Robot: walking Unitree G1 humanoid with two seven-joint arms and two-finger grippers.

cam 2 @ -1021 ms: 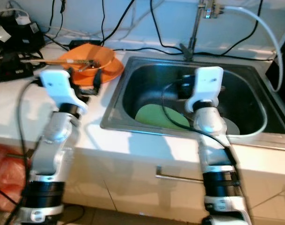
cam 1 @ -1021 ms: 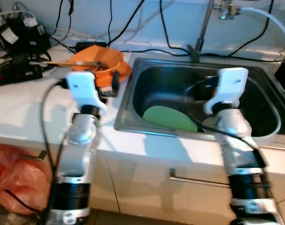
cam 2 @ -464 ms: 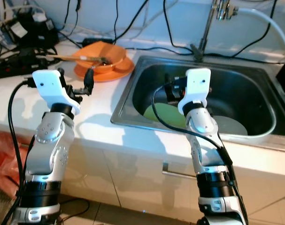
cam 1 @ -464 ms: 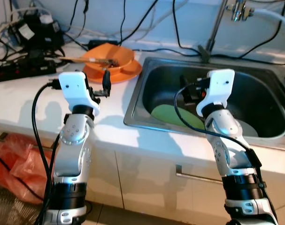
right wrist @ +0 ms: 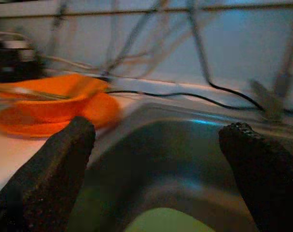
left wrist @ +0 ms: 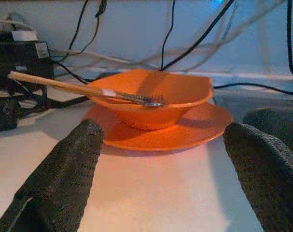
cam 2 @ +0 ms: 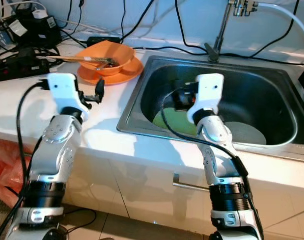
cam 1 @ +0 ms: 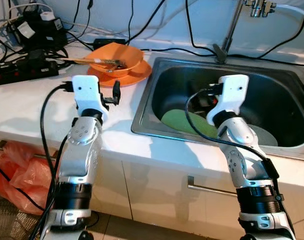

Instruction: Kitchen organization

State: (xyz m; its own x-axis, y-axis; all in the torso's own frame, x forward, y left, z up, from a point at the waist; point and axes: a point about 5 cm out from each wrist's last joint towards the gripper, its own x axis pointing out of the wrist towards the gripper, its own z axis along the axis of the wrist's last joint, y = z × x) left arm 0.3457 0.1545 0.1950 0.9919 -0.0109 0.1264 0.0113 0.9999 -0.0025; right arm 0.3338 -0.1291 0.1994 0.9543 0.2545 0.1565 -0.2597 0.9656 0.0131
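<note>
An orange bowl [left wrist: 153, 99], shiny, with soft corners, sitting on a flat orange plate [left wrist: 185, 130]. Straight ahead of the left gripper [left wrist: 160, 169], near it, not touching. In the bowl, a wooden-handled utensil, one end poking out over the rim away from the sink. Left gripper wide open, holding nothing, low over the white counter [cam 1: 26, 107]. Bare counter between its fingers [left wrist: 64, 179] and the plate.

Beside the plate, toward the right gripper [right wrist: 156, 159], the edge of the steel sink [cam 1: 141, 107]. Right gripper over the sink, open too, holding nothing. Below it in the sink, a green plate [cam 1: 179, 120] and next to it a grey plate [cam 1: 264, 135].

Behind the bowl, black cables [cam 1: 21, 55], and behind the sink a tap [cam 1: 232, 27] at the wall.
</note>
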